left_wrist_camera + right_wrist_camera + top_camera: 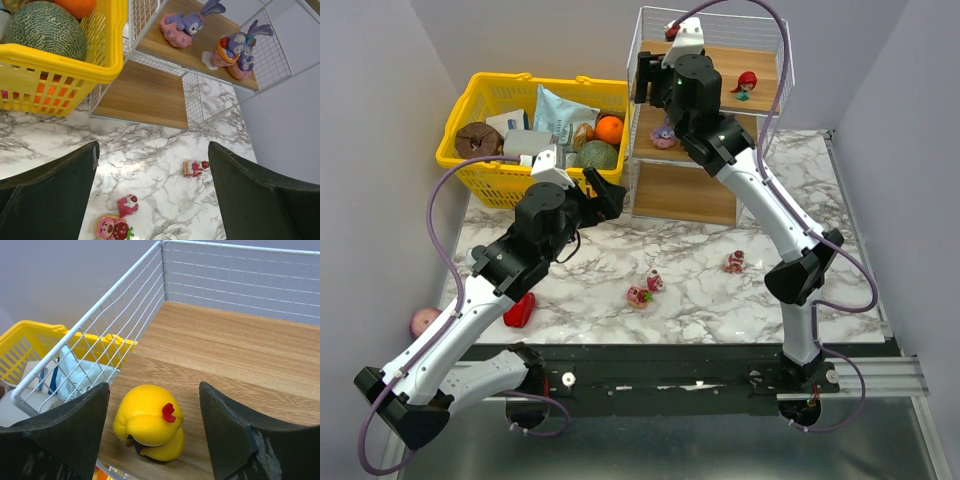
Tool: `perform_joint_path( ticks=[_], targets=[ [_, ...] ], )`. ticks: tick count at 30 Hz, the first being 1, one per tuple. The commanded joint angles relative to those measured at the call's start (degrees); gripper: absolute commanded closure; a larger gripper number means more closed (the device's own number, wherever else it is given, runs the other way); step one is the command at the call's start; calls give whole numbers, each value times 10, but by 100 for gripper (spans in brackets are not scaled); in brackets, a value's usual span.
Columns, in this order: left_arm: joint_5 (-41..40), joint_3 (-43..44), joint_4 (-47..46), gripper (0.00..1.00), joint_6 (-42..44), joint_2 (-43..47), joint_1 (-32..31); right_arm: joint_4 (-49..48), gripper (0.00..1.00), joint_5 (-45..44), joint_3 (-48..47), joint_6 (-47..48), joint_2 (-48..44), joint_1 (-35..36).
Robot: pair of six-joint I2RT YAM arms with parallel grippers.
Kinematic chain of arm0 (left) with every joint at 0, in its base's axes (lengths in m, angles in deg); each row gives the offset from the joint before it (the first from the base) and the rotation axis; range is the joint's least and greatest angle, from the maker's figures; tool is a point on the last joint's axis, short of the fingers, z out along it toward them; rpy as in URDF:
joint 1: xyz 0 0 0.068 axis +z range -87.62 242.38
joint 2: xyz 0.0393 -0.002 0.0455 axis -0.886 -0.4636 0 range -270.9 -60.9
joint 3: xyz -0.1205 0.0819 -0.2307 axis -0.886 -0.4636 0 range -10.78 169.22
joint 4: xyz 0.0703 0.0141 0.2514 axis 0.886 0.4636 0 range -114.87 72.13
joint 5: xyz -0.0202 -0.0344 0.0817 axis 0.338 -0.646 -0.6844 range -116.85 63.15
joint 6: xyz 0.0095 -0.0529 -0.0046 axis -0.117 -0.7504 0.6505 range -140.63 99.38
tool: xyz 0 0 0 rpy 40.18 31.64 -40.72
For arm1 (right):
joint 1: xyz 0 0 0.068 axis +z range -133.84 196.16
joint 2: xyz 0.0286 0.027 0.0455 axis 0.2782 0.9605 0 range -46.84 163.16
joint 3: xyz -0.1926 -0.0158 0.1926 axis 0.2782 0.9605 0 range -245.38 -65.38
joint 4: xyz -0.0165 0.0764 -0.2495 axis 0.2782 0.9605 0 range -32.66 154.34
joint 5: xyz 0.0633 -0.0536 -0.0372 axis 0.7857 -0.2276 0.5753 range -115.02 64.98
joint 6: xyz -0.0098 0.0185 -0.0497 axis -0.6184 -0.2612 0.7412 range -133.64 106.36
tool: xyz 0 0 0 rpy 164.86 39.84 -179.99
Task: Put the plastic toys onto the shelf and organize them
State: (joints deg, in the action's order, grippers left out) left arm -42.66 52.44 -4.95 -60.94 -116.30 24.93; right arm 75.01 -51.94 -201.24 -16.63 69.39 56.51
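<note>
Both arms reach toward the far edge of the marble counter. The left gripper hangs spread wide over the counter with nothing between its fingers, just in front of the basket. The right gripper is up at the shelf's top tier, its jaws parted to either side of a yellow-haired doll that stands on the board near the tier's left front corner; neither finger touches it.

Next in size, the shelf stands at the middle of the far edge, and a yellow basket of food items fills the far left corner, touching the shelf.

On the top tier's right side sits a red-haired doll. The middle tier holds a purple bunny on the left and more bunny figures bunched on the right.

Three small pink-red toys lie loose on the marble toward the near edge: one right of centre, two close together near the middle.
</note>
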Motion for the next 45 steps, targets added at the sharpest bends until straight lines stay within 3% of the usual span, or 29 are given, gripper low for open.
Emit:
perform_joint_path(
  ticks=[1,15,21,26,29,30,37,41,45],
  targets=[
    [8,-7,6,2,0,11,4,3,20,22,-26,-5,-34,-5],
    [15,-14,4,2,-2,19,5,-6,19,43,-38,-16,-82,-5],
    [18,-15,1,1,-1,20,6,7,18,56,2,-30,-166,-5],
    [26,-19,-5,1,1,20,7,81,18,68,59,-39,-248,-5],
    [30,-20,-7,1,8,19,8,134,18,85,135,-47,-313,-5],
    [31,-20,-8,1,13,19,8,141,18,92,206,-48,-356,-5],
    [32,-29,-14,1,38,20,11,91,12,156,521,-63,-555,-4],
    [28,-33,-17,1,49,22,12,75,3,135,715,-116,-626,-3],
    [27,-32,-17,1,54,19,13,66,0,91,838,-195,-660,-3]
  ],
)
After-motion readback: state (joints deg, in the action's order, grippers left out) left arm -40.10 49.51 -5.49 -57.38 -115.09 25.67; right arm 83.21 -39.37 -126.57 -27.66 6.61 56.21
